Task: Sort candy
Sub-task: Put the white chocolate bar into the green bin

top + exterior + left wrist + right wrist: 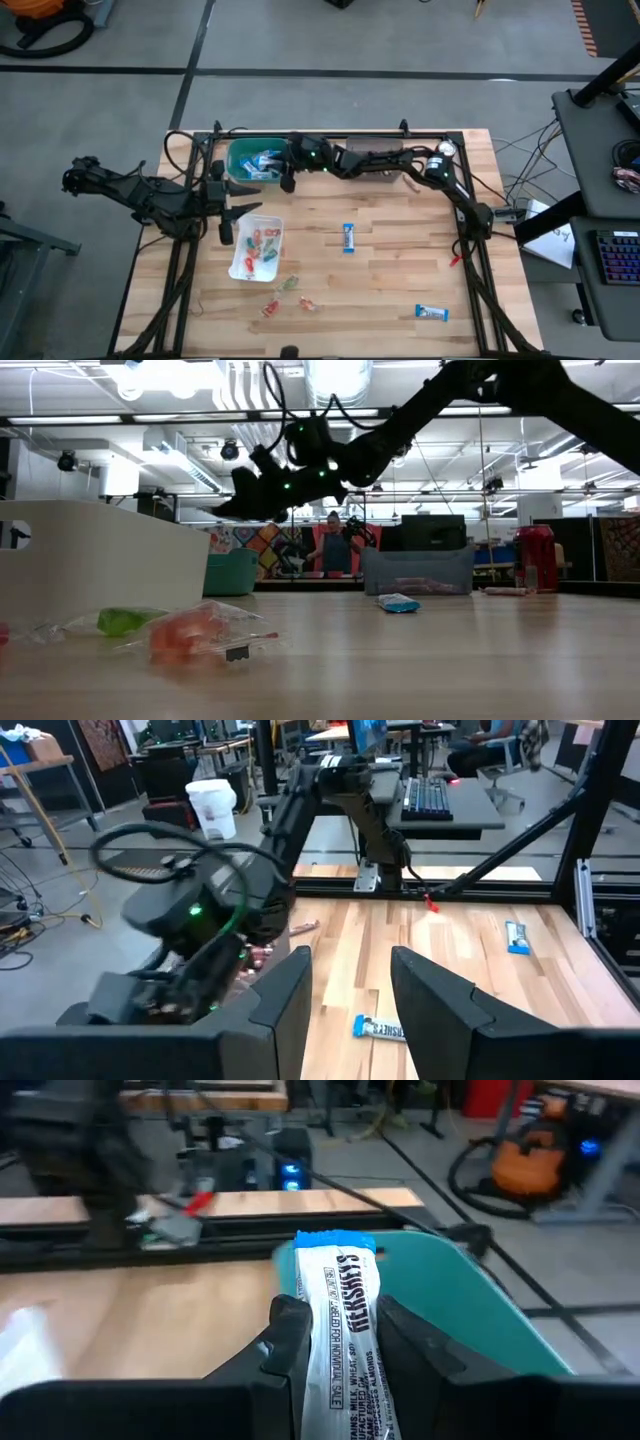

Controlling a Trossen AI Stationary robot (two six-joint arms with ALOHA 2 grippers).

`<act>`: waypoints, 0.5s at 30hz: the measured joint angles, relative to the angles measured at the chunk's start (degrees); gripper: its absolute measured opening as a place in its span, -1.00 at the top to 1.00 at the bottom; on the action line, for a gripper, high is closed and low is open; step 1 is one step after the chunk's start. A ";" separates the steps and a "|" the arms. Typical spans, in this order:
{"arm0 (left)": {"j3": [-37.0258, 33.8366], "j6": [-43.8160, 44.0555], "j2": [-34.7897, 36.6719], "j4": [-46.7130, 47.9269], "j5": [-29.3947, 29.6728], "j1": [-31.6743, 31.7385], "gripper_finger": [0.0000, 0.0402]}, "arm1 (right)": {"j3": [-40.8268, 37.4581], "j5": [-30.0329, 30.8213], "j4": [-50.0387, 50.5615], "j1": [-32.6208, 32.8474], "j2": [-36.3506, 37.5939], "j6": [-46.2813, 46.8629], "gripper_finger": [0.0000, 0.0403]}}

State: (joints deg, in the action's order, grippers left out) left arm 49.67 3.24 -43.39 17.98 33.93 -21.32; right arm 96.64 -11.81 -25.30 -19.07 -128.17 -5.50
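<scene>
Candy pieces (283, 297) lie scattered near the table's front edge, beside a white tray (256, 250) holding more. Left gripper (228, 214) hovers beside that tray, jaws spread, empty. One blue-and-white bar rests mid-table, another near the front right. Farther back, right gripper (338, 1342) pinches a Hershey's bar (345, 1330) at the teal bin (254, 160).

Teal bin (470, 1295), blue-and-white bar (345, 1320), pale striped wooden table (380, 270).
</scene>
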 joint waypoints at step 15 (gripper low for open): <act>-0.62 0.29 -0.58 0.38 -0.02 -0.07 0.39 | 12.65 4.31 17.43 -1.70 -6.50 1.12 0.04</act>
State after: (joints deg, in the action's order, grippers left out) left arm 49.05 3.53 -43.97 18.35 33.91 -21.39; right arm 109.29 -7.50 -7.87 -20.78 -134.67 -4.38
